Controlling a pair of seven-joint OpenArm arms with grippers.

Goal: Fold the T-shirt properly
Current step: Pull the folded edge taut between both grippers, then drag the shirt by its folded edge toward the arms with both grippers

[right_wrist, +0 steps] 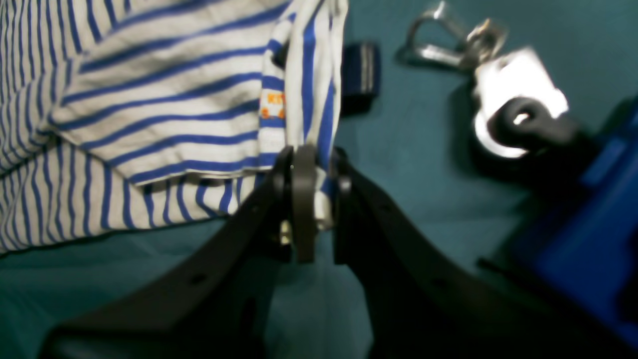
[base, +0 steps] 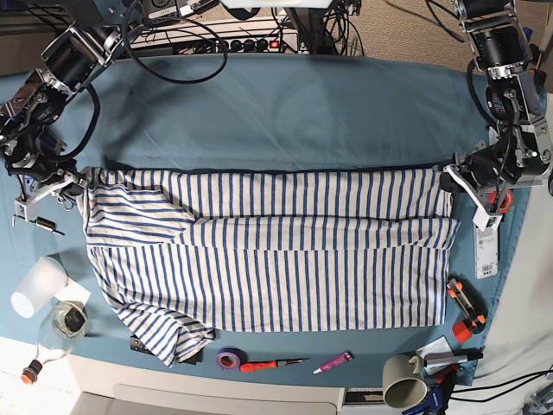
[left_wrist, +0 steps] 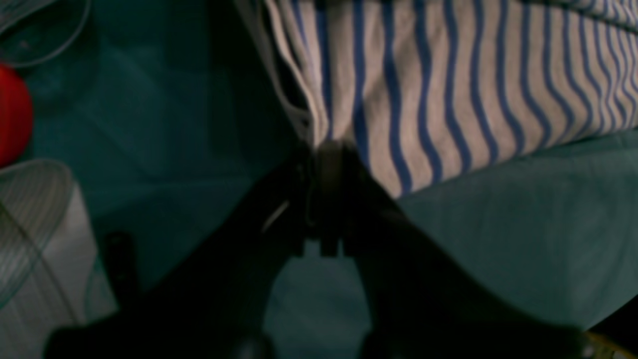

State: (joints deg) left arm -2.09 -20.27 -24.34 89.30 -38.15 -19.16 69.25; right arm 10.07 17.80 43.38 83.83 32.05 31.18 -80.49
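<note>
T-shirt (base: 285,259) soft matt cloth; table cover (base: 285,112) matt teal fabric

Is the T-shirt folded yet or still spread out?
Partly folded: the T-shirt lies spread across the table, with its far edge doubled over into a long band, whose ends the left gripper and right gripper pinch.

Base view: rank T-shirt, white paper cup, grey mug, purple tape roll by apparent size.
1. T-shirt, by far the largest.
2-3. white paper cup and grey mug look about alike; not ranking them.
4. purple tape roll, smallest.
</note>
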